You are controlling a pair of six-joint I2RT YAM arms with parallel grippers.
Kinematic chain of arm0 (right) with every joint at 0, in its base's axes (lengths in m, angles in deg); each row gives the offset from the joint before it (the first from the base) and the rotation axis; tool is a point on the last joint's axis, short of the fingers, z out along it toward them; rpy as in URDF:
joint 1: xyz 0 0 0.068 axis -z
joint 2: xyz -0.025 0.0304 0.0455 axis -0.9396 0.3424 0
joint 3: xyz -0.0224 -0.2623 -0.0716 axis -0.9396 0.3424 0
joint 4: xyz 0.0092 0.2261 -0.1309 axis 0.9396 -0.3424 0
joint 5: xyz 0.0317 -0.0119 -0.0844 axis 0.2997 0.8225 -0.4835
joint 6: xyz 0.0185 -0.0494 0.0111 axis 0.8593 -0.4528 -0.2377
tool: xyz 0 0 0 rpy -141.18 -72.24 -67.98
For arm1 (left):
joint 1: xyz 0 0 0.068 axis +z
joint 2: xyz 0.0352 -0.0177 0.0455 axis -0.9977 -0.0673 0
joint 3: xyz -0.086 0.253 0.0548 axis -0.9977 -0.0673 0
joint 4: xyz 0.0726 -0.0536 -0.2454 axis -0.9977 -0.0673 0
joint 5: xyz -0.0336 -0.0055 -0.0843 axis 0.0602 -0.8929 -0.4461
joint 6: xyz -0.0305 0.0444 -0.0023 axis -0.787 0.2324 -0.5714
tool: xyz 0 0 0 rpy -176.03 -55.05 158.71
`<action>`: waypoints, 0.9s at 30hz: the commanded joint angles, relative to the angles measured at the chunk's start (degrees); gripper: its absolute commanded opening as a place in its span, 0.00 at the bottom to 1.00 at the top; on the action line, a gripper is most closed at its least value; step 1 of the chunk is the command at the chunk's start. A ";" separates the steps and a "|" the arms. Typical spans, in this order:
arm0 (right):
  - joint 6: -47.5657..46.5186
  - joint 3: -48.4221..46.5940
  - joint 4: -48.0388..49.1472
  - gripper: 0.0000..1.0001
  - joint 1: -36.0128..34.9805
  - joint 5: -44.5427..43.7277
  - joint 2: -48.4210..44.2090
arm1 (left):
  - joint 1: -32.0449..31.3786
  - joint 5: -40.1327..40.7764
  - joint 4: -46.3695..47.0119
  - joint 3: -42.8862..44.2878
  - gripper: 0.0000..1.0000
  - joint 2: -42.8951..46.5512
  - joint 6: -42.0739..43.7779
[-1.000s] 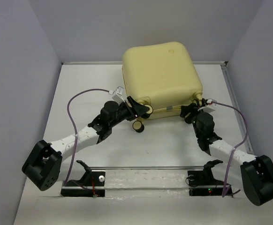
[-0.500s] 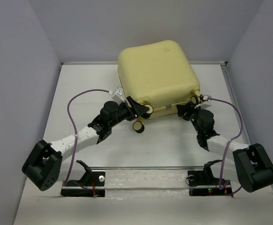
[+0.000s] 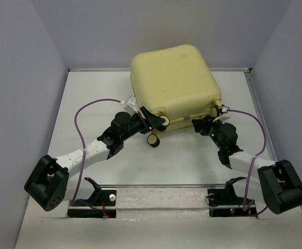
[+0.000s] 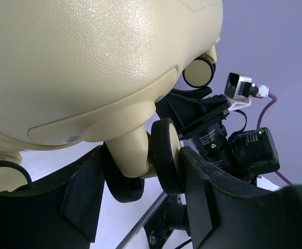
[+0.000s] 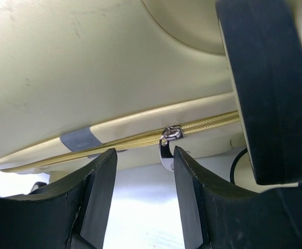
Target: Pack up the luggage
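My left gripper (image 4: pixel 140 162) clamps a caster wheel (image 4: pixel 166 155). My right gripper (image 5: pixel 145 153) stands parted around the zipper pull (image 5: pixel 166 146) of the luggage (image 3: pixel 174 83), which lies far-centre on the table (image 3: pixel 88 93). If that caster swivels, I expect the pull to slip away from my fingers.

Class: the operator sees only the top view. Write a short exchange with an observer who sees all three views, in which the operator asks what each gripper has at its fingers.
Operator: What is the right gripper lined up on?
Observer: The suitcase zipper pull. It hangs between the open fingers, not yet pinched, and the zipper there is closed.
Operator: And the left gripper?
Observer: It is closed on a caster, one finger on each side.
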 commanded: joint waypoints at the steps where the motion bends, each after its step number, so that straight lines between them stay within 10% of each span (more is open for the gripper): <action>1: -1.60 -0.16 2.85 0.53 -0.28 -1.79 2.65 | -1.19 -5.48 12.55 1.52 0.06 2.54 0.72; 19: -5.03 -2.44 3.20 0.40 -0.28 -7.78 4.50 | -1.27 -5.13 12.20 1.43 0.06 1.92 0.99; 27: -7.49 -1.83 5.83 0.07 -0.28 -3.30 3.01 | -1.27 -5.04 12.20 1.60 0.06 1.39 0.81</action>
